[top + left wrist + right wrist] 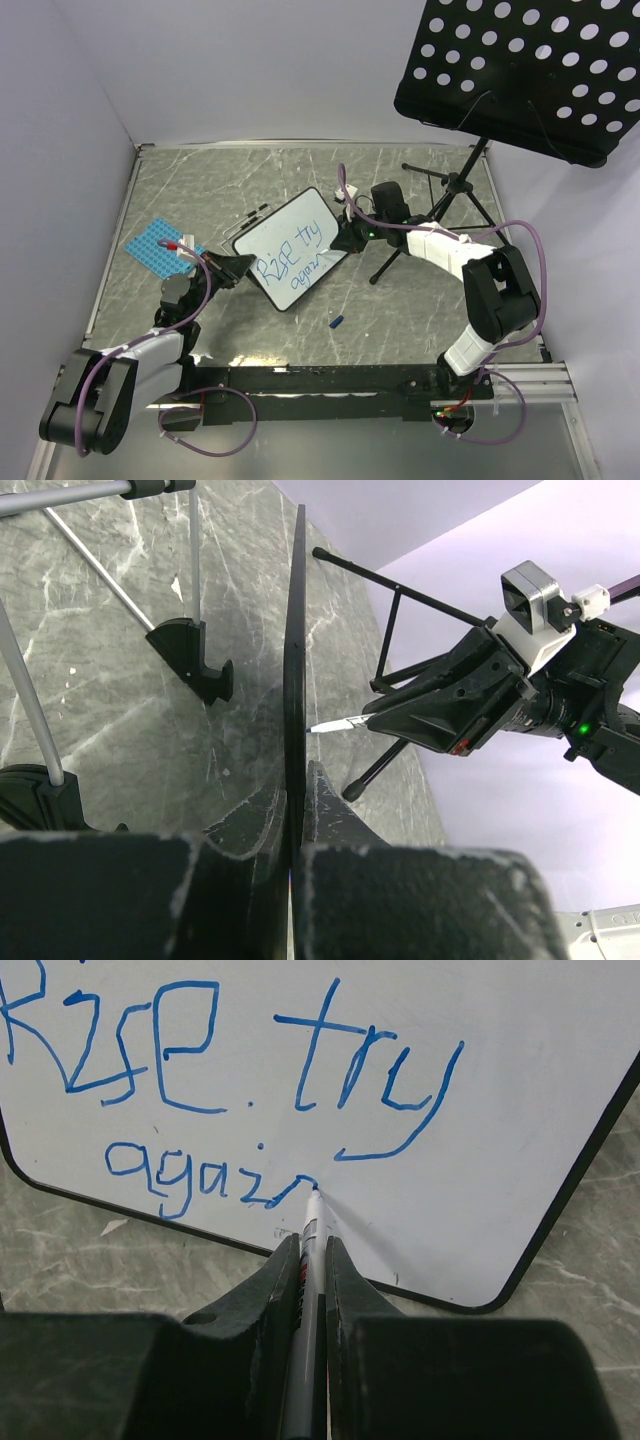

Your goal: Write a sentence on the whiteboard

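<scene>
Your left arm and right arm are both built of chunky matte black joint housings alternating with glossy white shells. A thin purple cable runs along each in slack loops. Your right wrist carries a small green indicator light and a boxy white-and-grey camera block. Your right gripper has black wedge-shaped fingers, scuffed and grey-speckled along their edges.

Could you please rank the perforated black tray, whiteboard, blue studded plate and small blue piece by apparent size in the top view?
1. perforated black tray (raised nearer the camera, so its true size is unsure)
2. whiteboard
3. blue studded plate
4. small blue piece
</scene>
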Robot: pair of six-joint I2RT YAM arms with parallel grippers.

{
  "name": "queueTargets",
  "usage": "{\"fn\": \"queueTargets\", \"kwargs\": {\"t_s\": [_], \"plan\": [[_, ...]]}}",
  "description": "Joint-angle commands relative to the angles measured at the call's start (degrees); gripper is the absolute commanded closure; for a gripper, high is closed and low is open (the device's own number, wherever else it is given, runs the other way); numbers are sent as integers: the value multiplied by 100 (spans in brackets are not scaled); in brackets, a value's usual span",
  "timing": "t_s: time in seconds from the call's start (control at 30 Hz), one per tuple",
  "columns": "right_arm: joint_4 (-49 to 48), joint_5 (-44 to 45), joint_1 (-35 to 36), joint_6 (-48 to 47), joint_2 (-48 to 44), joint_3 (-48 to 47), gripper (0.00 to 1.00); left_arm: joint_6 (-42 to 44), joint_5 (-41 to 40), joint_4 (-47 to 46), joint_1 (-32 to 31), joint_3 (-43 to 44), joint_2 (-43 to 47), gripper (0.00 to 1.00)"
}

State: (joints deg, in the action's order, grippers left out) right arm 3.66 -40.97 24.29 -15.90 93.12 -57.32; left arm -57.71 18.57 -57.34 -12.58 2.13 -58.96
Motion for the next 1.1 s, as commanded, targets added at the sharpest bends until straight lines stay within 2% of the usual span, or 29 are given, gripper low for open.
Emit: {"fn": "queueTargets", "kwargs": {"t_s": [0.0,0.57,1.07], "plan": [[170,-60,-48,-45,22,-157,100,58,59,-427,-34,-406,69,99],[460,-166,-48,122,92,-174,100,76,-11,-295,-34,-468,218,99],[574,177,-74,245,66,-341,100,67,-2,-269,-34,-503,332,99]]}}
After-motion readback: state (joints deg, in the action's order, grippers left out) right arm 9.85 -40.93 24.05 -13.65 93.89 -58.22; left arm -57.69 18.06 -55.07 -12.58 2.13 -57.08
